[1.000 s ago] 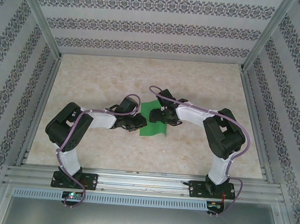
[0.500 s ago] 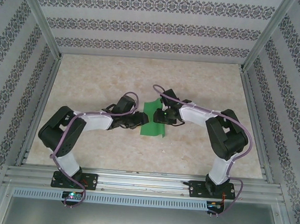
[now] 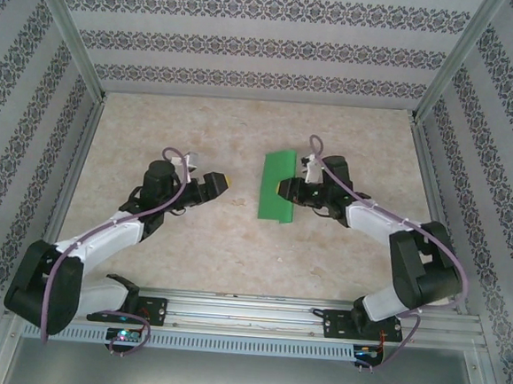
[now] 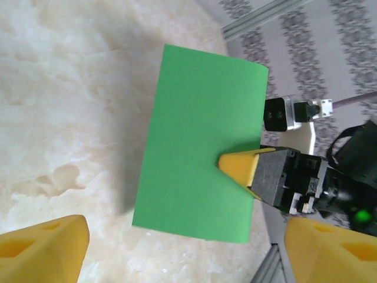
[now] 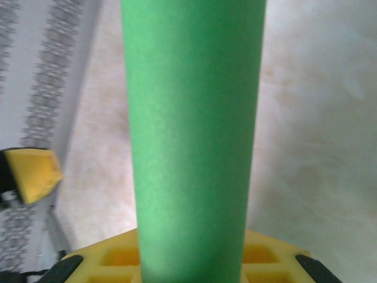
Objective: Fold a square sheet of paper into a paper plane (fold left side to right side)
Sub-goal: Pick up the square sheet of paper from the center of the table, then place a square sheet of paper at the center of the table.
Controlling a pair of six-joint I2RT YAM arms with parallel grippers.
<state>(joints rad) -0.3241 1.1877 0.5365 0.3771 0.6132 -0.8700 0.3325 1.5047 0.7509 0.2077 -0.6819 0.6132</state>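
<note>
Above the pale marbled tabletop (image 3: pixel 234 252) the right tool held up the thin bright green square sheet of paper (image 3: pixel 276 186), which was seen right of centre as a narrow upright rectangle, doubled over on itself. The left-to-right fold was therefore judged to be made. No diagonal crease, pointed nose or wing was seen, so the nose and wing folds of the dart were judged to be outstanding and the task to be at an early stage.

The right tool (image 3: pixel 285 190) was set at the sheet's right edge. One yellow fingertip (image 4: pixel 241 168) was pressed on top, and the paper was seen running over the other finger, so the tool was judged to be closed on the sheet.

The left tool (image 3: pixel 211 187) was spread wide and held nothing. It was positioned well apart from the sheet, to its left.
</note>
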